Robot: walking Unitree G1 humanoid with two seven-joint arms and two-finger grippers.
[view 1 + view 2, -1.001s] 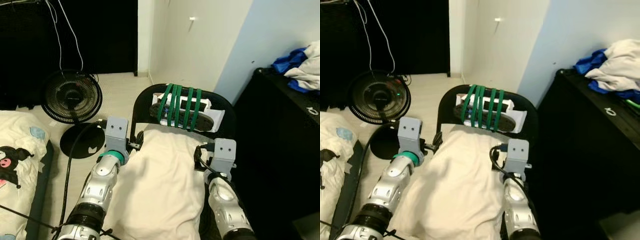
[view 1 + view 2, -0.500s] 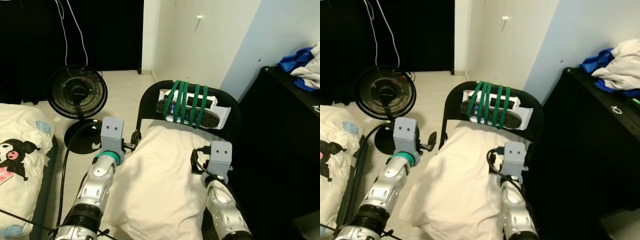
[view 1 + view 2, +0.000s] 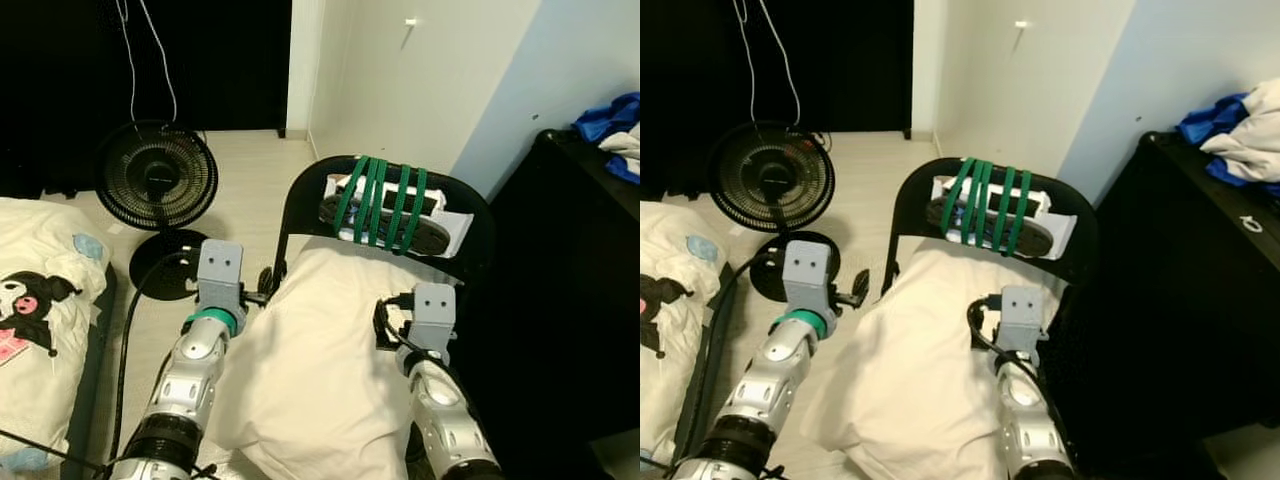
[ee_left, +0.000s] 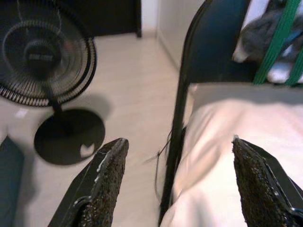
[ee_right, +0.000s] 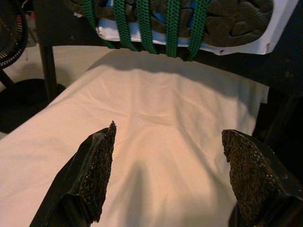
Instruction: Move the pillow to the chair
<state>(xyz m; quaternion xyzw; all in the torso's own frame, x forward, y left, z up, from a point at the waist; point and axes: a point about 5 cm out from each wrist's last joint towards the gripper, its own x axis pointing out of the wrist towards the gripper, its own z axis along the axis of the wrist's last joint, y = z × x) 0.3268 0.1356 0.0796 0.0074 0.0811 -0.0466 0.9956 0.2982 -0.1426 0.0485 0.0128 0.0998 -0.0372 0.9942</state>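
The cream pillow [image 3: 330, 360] lies on the seat of the black chair [image 3: 300, 195], its far end against the backrest. Green straps [image 3: 385, 200] bind a grey pad and a white box to that backrest. My left gripper [image 4: 177, 184] is open at the chair's left side, its fingers [image 4: 102, 184] straddling the black frame post and the pillow's edge. Just above the pillow's right half, my right gripper [image 5: 170, 175] is open with nothing between its fingers [image 5: 92, 175]. In the eye views, both silver arms [image 3: 195, 370] reach forward beside the pillow.
A black floor fan [image 3: 158, 180] stands left of the chair on the pale floor, with a cable running past its base. A bed with cartoon-print bedding [image 3: 40, 300] is at far left. A black dresser [image 3: 570, 300] with clothes [image 3: 615, 120] stands close on the right.
The whole view has shifted, so the camera has moved. The pillow stays on the seat. My right wrist now sits a little further in over the pillow.
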